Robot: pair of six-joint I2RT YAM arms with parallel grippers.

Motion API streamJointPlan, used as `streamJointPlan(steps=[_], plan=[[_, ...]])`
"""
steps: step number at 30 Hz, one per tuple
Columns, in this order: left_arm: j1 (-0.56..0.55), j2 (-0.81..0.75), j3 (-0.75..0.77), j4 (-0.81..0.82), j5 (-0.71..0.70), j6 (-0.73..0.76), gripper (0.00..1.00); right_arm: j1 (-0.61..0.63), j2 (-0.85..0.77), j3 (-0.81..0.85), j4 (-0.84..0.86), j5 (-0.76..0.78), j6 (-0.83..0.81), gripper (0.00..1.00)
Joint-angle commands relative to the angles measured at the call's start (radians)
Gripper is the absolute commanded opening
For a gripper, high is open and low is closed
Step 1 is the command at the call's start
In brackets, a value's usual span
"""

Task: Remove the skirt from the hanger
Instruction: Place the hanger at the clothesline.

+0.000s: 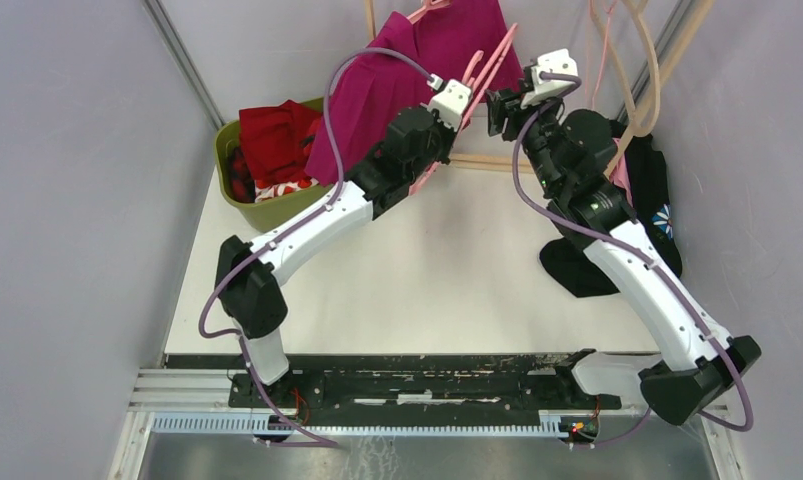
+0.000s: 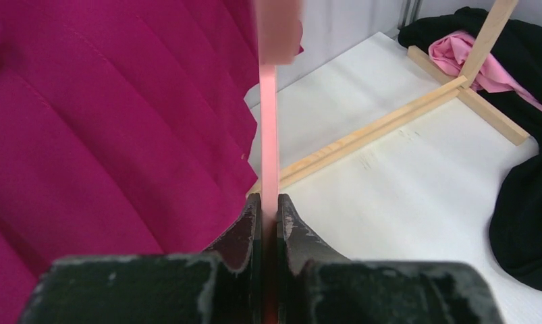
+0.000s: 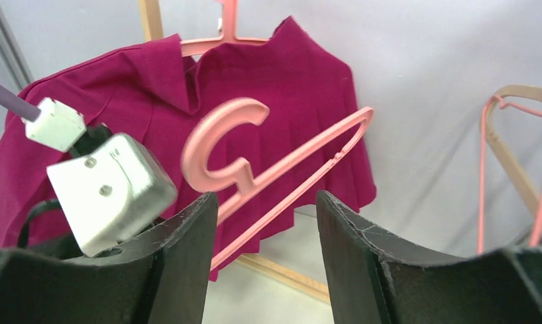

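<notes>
At the far left an olive-green plastic basket (image 1: 220, 150) held red clothes. It played no part in this step.

Next to it the magenta pleated skirt (image 1: 397, 80) hung at the back of the white table (image 1: 457, 260). Its top was caught on a pink hook high by the light wooden rack (image 2: 376, 131).

In front of the skirt, the left gripper (image 2: 268, 202) had its fingers clamped tight on the thin bar of a pink plastic hanger (image 2: 268, 135). In the right wrist view this hanger looked bare, though whether cloth clung to its hidden end could not be told.

The right gripper (image 3: 266, 197) hovered just beside the hanger's hook with its fingers spread wide, holding nothing.

The step seemed to be the right arm going in for its own hold. To do it well:
- The left clamp should hold firm and level so the hanger could not swing.
- The right fingers should reach past the hook and close on the plastic rather than on a fold of skirt cloth.
- The bare hanger should then be kept clear of the skirt, not tugged downward, since a downward tug could snag the pleats or tip the rack.

A heap of black garments (image 1: 577, 270) lay at the far right, well apart.
</notes>
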Motion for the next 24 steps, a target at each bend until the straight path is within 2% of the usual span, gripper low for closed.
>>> streamJointPlan(steps=[1,5,11,24], plan=[[0.01,-0.084,0.084,0.016,0.044,0.052,0.03,-0.002,-0.081,-0.069,0.091,0.089,-0.04,0.61],[0.012,-0.093,0.107,0.011,0.064,0.063,0.03,-0.002,-0.109,-0.122,0.122,0.158,-0.054,0.62],[0.019,-0.094,0.134,0.014,0.125,0.031,0.03,-0.002,-0.052,-0.121,0.083,0.12,-0.038,0.62],[0.019,-0.137,0.063,0.044,0.114,0.01,0.03,-0.003,0.076,0.018,0.093,0.026,0.137,0.61]])
